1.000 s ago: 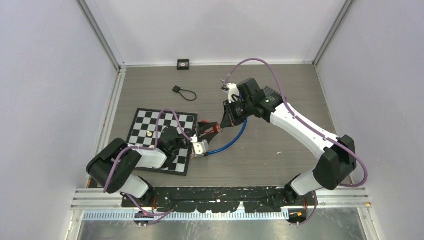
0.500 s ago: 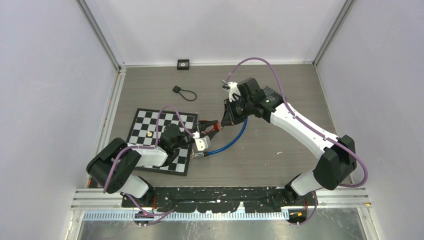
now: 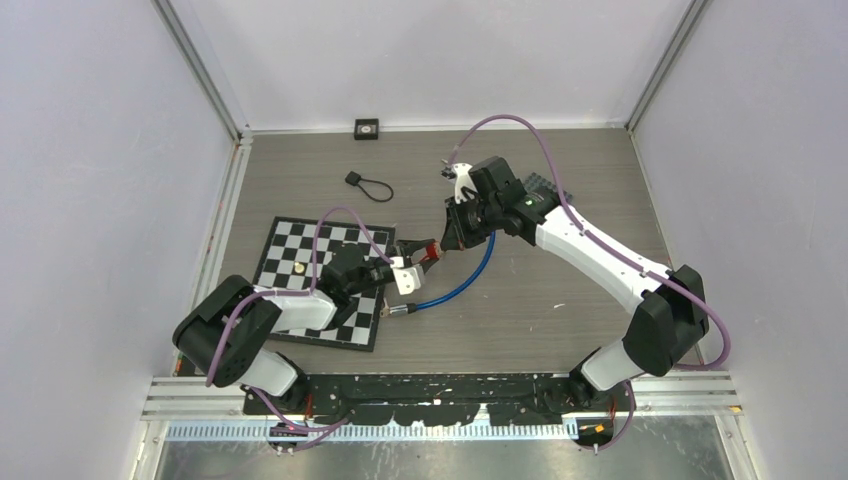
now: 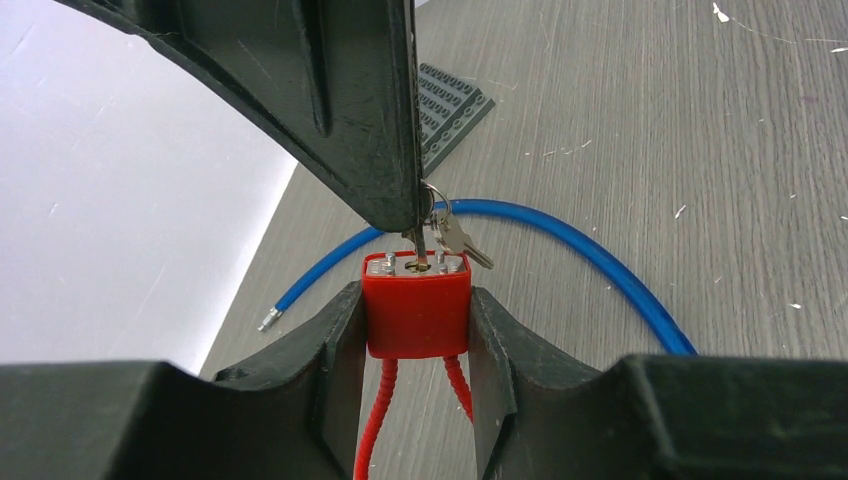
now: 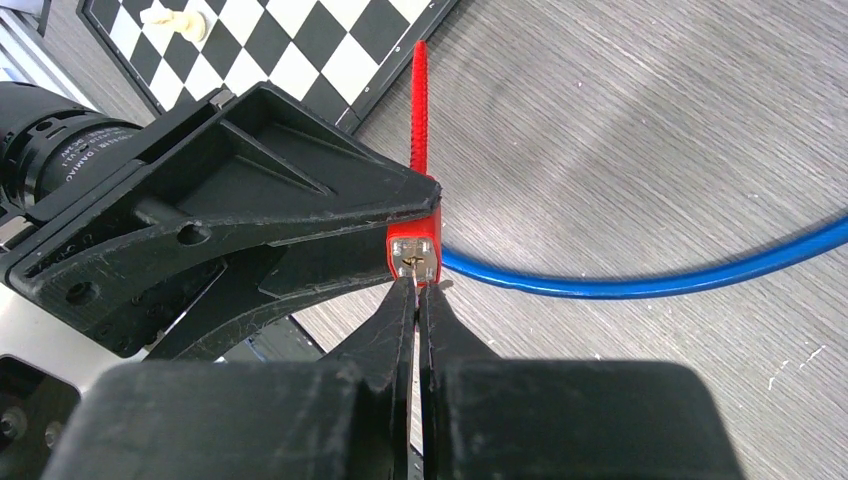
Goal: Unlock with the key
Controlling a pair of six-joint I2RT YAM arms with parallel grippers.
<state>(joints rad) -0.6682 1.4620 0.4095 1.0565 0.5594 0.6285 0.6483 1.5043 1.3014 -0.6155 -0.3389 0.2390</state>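
**While one gripper clamps the padlock, the other pinches the key in its keyhole**

Where the two arms meet, just left of centre in the overhead view, the left gripper (image 3: 405,263) has a red padlock (image 4: 416,310) squeezed between its two fingers. The jaws stand partly apart, spread only by the width of the lock body, and each finger presses flat against one red side. In the left wrist view the lock sits at the middle of the frame with its silver keyhole face turned upward in the picture. Its red cable loop (image 4: 375,420) runs down between the fingers to the bottom edge.

The right gripper (image 5: 417,290) comes in from the opposite side, its fingers closed almost to touching on the thin key (image 4: 420,250). That key's tip sits in the keyhole. A ring (image 4: 436,198) with a spare key (image 4: 462,242) hangs just right of the pinched one.

Behind the lock a blue cable (image 4: 600,255) curves across the grey wooden table (image 4: 700,120). A chessboard (image 3: 290,250) lies at the left of the overhead view, under the left arm.
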